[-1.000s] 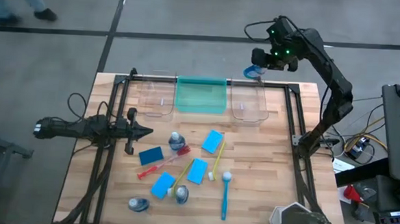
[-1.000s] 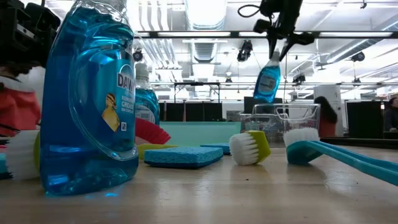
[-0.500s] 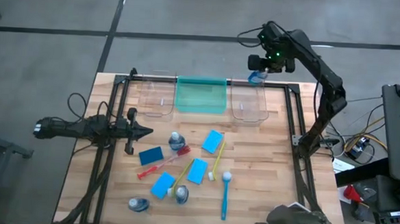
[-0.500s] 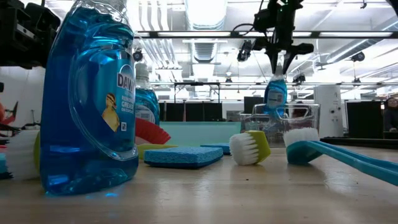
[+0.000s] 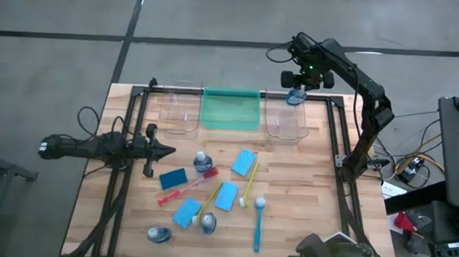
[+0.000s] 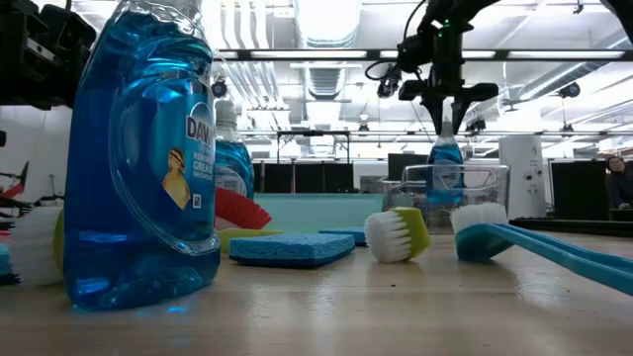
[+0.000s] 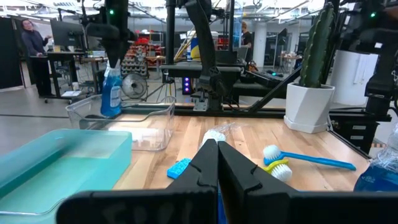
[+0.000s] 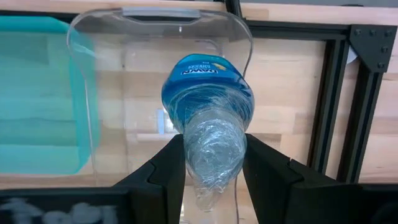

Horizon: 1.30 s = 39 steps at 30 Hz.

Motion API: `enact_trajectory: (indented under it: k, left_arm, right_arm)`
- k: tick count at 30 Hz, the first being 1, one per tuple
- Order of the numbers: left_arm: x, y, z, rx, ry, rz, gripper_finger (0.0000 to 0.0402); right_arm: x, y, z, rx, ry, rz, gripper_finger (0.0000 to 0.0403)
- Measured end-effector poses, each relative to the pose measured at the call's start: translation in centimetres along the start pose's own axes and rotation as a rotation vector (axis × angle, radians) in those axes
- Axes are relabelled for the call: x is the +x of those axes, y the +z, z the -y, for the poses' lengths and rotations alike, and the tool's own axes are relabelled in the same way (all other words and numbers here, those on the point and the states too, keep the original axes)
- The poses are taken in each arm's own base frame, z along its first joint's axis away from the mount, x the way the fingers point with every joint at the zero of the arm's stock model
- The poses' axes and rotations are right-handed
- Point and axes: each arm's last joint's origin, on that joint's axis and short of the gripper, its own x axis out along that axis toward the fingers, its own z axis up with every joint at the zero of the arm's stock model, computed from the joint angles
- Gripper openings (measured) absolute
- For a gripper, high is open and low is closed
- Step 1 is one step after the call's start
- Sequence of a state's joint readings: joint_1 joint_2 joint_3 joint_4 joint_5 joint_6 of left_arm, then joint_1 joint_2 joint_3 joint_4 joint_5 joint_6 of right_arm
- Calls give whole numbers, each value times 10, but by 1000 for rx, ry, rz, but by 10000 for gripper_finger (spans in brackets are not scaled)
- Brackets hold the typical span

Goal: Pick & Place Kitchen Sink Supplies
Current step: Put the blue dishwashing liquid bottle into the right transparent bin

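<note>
The right gripper (image 8: 211,165) points straight down — fingers clamped on a bottle (image 8: 208,102) (neck up) hanging inside the clear bin (image 8: 158,28) directly beneath it.

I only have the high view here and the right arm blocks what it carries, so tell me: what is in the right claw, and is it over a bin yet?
Observer: The right claw grips a clear bottle of blue liquid by its neck end, base pointing down.
Operator: Is it inside the bin?
Observer: In the low view the bottle's lower part sits behind the right clear bin's wall, not yet released.
Operator: And the left claw?
Observer: It is shut and empty, high over the table.
</note>
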State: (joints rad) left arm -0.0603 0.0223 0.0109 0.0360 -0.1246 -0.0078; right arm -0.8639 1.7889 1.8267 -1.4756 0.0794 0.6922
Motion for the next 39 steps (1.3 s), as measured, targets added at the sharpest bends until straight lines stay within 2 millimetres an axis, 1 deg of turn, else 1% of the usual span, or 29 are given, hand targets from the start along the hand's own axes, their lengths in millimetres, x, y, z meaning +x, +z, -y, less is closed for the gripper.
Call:
enact_trajectory:
  k: [7,17,22,28,34,39]
  left_arm:
    - [0,0,0,0,0,0,3]
    - [0,0,0,0,0,0,3]
    - [0,0,0,0,0,0,3]
    - [0,0,0,0,0,0,3]
    - [0,0,0,0,-1,0,3]
    - [0,0,0,0,0,0,3]
  right_arm:
    - [11,-2,-1,8,-12,-16,132]
    - [24,-7,-11,4,7,-9,132]
    - [34,-9,-10,23,-9,-29,132]
    - [44,-10,-12,6,-8,-28,132]
    - [50,-11,-12,-1,-8,-28,132]
    - [52,-12,-11,-15,-11,-31,134]
